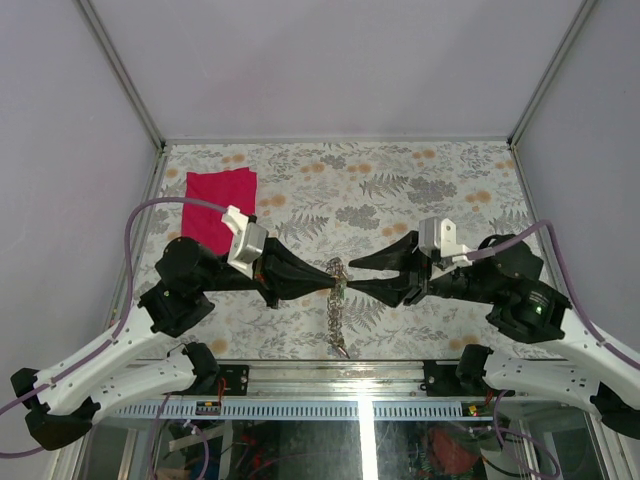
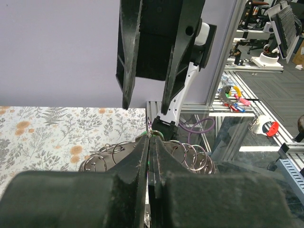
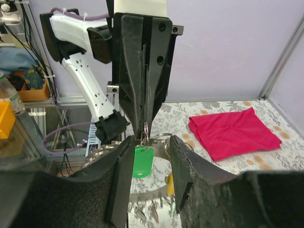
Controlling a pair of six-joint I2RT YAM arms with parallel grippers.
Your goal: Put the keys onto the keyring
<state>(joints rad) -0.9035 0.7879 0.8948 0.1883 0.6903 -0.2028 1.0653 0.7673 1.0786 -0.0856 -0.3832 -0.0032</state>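
The keyring [image 1: 337, 310] hangs from my left gripper [image 1: 333, 284] above the table's front middle, with small rings and keys dangling down to the front edge. In the left wrist view its fingers [image 2: 142, 156] are pressed together on the ring's top, and wire loops on the keyring [image 2: 102, 162] fan out on both sides. My right gripper [image 1: 352, 277] faces it tip to tip and stands open. In the right wrist view the right gripper [image 3: 151, 149] straddles a green-headed key [image 3: 142, 161] hanging from a small loop in the left gripper [image 3: 144, 127]. A yellow key [image 3: 169, 183] hangs lower. The grey keyring [image 3: 152, 192] curves beneath.
A folded red cloth [image 1: 220, 205] lies on the floral table at the back left, seen to the right as the red cloth [image 3: 232, 133] in the right wrist view. The enclosure's metal frame [image 1: 330, 366] runs along the front edge, with plain walls on three sides.
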